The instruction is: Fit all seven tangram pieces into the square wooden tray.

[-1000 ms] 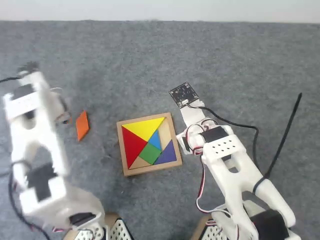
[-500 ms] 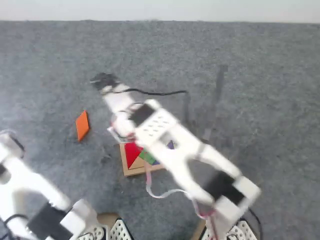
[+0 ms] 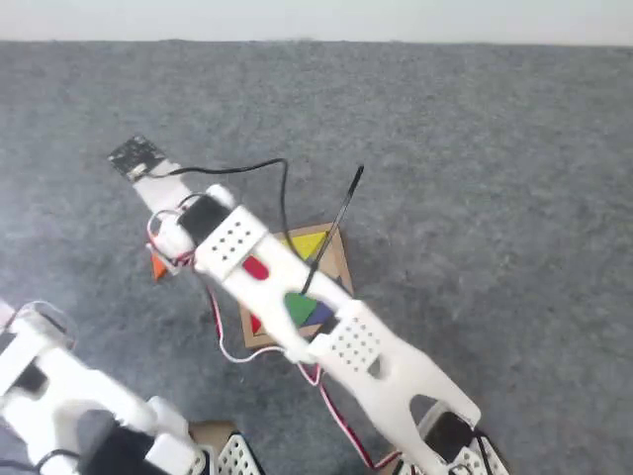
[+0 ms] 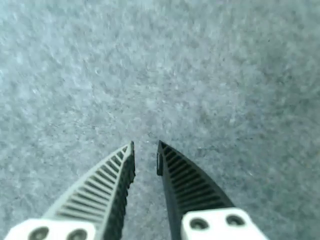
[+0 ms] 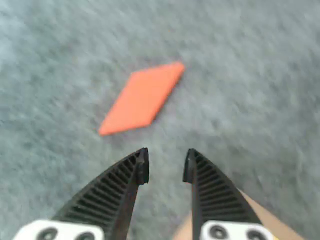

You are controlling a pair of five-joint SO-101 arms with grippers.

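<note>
Grey carpet [image 5: 260, 60] — orange parallelogram [image 5: 142, 98] just ahead of right gripper [image 5: 165, 165].

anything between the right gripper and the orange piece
Only bare grey carpet. In the right wrist view, nothing lies between the right gripper and the orange piece.

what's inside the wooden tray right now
A yellow piece, plus bits of a red piece and a green piece, sit in the wooden tray. The right arm crosses over it and covers part of the rest, so the count can't be told.
</note>
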